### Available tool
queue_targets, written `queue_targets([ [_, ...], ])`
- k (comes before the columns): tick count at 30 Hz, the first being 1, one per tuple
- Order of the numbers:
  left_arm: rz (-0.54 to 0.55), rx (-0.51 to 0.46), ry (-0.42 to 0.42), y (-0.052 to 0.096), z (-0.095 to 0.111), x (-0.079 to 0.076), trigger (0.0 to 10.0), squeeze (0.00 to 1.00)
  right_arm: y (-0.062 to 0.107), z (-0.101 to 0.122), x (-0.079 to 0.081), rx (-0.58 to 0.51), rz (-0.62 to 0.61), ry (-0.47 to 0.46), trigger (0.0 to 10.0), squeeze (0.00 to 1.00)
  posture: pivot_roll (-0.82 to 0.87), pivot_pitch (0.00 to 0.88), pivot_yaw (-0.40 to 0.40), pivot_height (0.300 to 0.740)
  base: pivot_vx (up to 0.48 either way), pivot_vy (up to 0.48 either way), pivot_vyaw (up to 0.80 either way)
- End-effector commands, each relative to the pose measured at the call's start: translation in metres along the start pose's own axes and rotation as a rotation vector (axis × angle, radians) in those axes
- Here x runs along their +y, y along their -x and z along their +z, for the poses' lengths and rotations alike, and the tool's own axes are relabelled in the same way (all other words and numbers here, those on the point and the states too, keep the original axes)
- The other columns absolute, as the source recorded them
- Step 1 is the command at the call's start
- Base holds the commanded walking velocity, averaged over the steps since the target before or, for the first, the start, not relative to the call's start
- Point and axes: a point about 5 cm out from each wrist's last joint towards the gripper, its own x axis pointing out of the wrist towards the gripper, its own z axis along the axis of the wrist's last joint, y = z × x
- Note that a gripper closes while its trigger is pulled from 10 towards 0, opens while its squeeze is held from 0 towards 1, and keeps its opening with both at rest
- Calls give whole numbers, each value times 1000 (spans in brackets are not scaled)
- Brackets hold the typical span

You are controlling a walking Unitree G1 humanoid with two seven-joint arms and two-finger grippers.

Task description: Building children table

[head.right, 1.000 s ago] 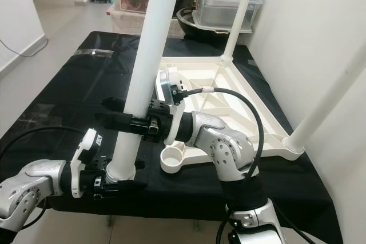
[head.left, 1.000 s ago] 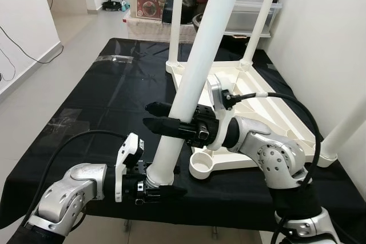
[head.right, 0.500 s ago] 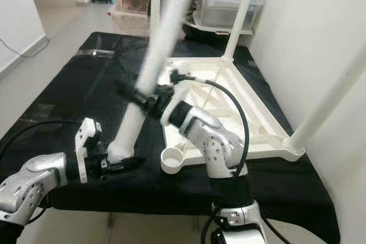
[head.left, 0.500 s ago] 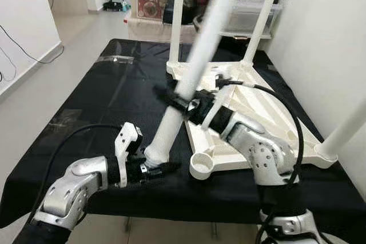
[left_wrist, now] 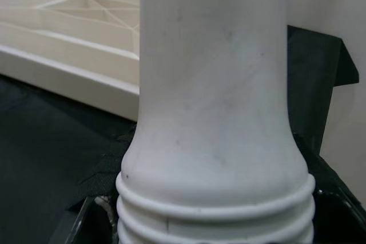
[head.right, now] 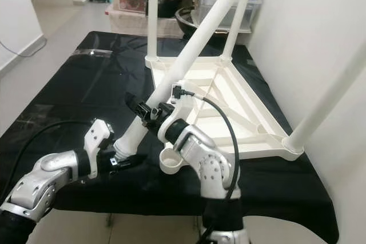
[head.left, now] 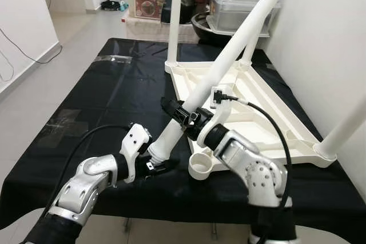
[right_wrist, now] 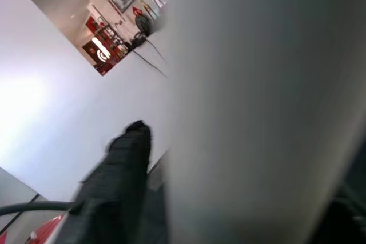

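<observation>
The right gripper [head.left: 178,113] clamps the loose white table leg [head.left: 229,61] partway up its shaft, and the left gripper [head.left: 155,166] is closed on the leg's ribbed lower end (threaded, seemingly). The black cloth [head.left: 97,101] carries the upturned cream tabletop [head.left: 257,112], with the leg slanting above it, beside the empty corner socket [head.left: 201,168].

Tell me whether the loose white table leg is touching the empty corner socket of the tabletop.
Apart. In the left eye view the loose leg's threaded end sits left of the empty socket, with black cloth showing between them.
</observation>
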Motion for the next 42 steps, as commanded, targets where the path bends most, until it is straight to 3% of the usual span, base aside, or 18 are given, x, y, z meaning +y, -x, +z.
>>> queue_targets([
  [1,2,-10,-9,-2,0,1,10000,0,0,-4,10,-4,19,-32,1490,0,79,0,-90,740,0,0,0],
  [2,-6,-13,-7,-3,0,0,10000,0,-1,-3,9,-18,4,-37,0,0,72,0,-86,740,0,0,0],
  [16,-27,-26,-11,-7,-3,-4,10000,0,-3,6,9,-136,-76,-54,0,0,74,0,-88,740,0,0,0],
  [17,-17,-31,-9,-7,-3,-3,10000,741,-3,6,9,-138,-76,-54,0,0,75,0,-87,740,0,0,0],
  [18,-17,-31,-9,-7,-3,-3,10000,741,-3,6,9,-138,-76,-54,0,0,75,0,-87,740,0,0,0],
  [19,-1,-44,6,-4,-2,0,10000,1000,-2,7,9,-141,-75,-48,0,0,75,0,-85,740,0,0,0],
  [28,85,-144,38,11,12,15,10000,1000,7,23,3,-156,-26,53,0,0,79,0,-84,740,0,0,0],
  [31,103,-228,115,29,22,19,10000,1000,21,42,-4,-120,91,207,0,0,86,0,-91,740,0,0,0],
  [33,104,-246,128,34,24,20,10000,1000,25,47,-6,-105,120,258,0,0,87,0,-93,740,0,0,0],
  [34,104,-246,128,34,24,20,10000,1000,25,47,-6,-105,120,258,0,0,87,0,-93,740,0,0,0],
  [35,119,-223,137,45,20,21,10000,1000,34,59,-18,-52,157,388,0,0,99,0,-105,740,0,0,0],
  [39,105,-203,150,52,16,18,10000,1000,39,66,-26,1,176,477,0,0,106,0,-113,740,0,0,0],
  [40,61,-183,157,53,13,10,10000,604,41,71,-33,43,184,555,0,0,110,0,-115,740,0,0,0],
  [41,61,-183,157,53,13,10,10000,604,41,71,-33,43,184,555,0,0,110,0,-115,740,0,0,0],
  [42,31,-155,154,53,9,4,10000,204,38,77,-38,49,165,586,0,0,111,0,-116,740,0,0,0],
])
